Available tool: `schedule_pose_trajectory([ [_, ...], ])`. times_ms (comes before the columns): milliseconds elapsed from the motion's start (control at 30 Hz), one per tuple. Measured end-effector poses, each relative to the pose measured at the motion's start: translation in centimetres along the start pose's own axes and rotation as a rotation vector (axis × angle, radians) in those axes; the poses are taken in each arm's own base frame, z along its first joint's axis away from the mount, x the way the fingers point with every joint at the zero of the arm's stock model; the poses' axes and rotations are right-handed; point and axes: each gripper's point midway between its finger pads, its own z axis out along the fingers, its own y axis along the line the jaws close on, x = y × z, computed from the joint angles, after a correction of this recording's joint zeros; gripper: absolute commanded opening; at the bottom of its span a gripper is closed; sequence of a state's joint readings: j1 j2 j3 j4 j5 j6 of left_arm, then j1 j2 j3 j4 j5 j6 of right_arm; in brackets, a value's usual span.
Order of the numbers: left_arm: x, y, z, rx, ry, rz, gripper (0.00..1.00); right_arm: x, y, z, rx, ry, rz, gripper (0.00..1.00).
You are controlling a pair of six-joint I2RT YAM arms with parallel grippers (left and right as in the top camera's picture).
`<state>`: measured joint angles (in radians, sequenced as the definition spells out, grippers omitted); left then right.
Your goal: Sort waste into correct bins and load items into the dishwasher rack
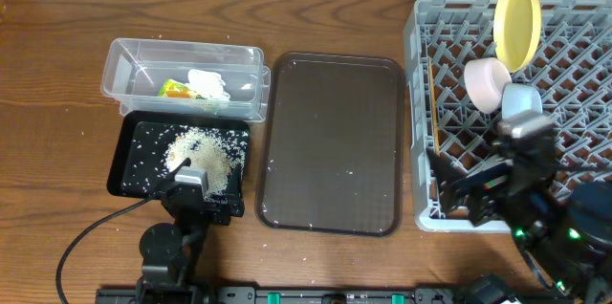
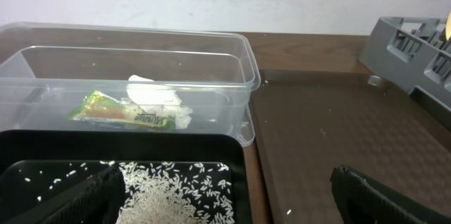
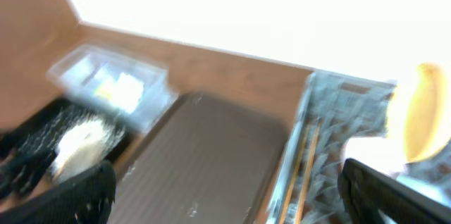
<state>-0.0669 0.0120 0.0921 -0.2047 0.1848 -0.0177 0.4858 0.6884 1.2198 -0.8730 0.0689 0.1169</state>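
Tabletop (image 1: 53, 103), brown tray (image 1: 330, 141) beside grey rack (image 1: 583, 65)

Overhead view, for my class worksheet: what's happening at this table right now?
Sorting looks nearly done. The wrapper and tissue lie in the clear tub, the rice in the black tray. The plate, white bowl, blue bowl and chopsticks sit in the rack. The left gripper and right gripper are open, holding nothing.

Looking out between dark jaws spread wide at the lower corners. Nearest, a black tray (image 2: 239, 155) with rice (image 2: 169, 196) heaped and scattered inside. Just behind, a clear tub (image 2: 232, 58) holding a green-and-orange wrapper (image 2: 116, 111) and a white tissue (image 2: 158, 97), touching. To the right, a brown serving tray (image 2: 331, 125) on the tabletop (image 2: 310, 44); grey rack (image 2: 405, 44) corner beyond.
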Motion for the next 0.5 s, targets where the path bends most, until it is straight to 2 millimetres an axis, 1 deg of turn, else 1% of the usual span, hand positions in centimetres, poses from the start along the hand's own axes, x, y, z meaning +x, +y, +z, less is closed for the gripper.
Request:
schedule_pose_trajectory([
  [33, 0.0, 0.0, 0.0, 0.000, 0.000, 0.000, 0.96, -0.3, -0.8, -0.1, 0.028, -0.046, 0.012, 0.99],
  [67, 0.0, 0.0, 0.0, 0.000, 0.000, 0.000, 0.96, -0.3, -1.6, -0.2, 0.056, -0.071, 0.023, 0.99],
  [167, 0.0, 0.0, 0.0, 0.000, 0.000, 0.000, 0.96, 1.1, -3.6, 0.1, 0.123, -0.119, 0.048, 0.99],
  [267, 0.0, 0.0, 0.0, 0.000, 0.000, 0.000, 0.96, 4.1, -5.3, 1.1, 0.174, -0.129, 0.067, 0.99],
  [300, 0.0, 0.0, 0.0, 0.000, 0.000, 0.000, 0.96, 5.2, -5.7, 1.5, 0.183, -0.122, 0.072, 0.99],
  [333, 0.0, 0.0, 0.0, 0.000, 0.000, 0.000, 0.96, 6.7, -6.2, 1.7, 0.200, -0.117, 0.081, 0.99],
  [433, 0.0, 0.0, 0.0, 0.000, 0.000, 0.000, 0.96, 9.7, -7.2, 2.1, 0.229, -0.129, 0.107, 0.99],
  [500, 0.0, 0.0, 0.0, 0.000, 0.000, 0.000, 0.96, 10.9, -7.6, 2.1, 0.245, -0.147, 0.121, 0.99],
])
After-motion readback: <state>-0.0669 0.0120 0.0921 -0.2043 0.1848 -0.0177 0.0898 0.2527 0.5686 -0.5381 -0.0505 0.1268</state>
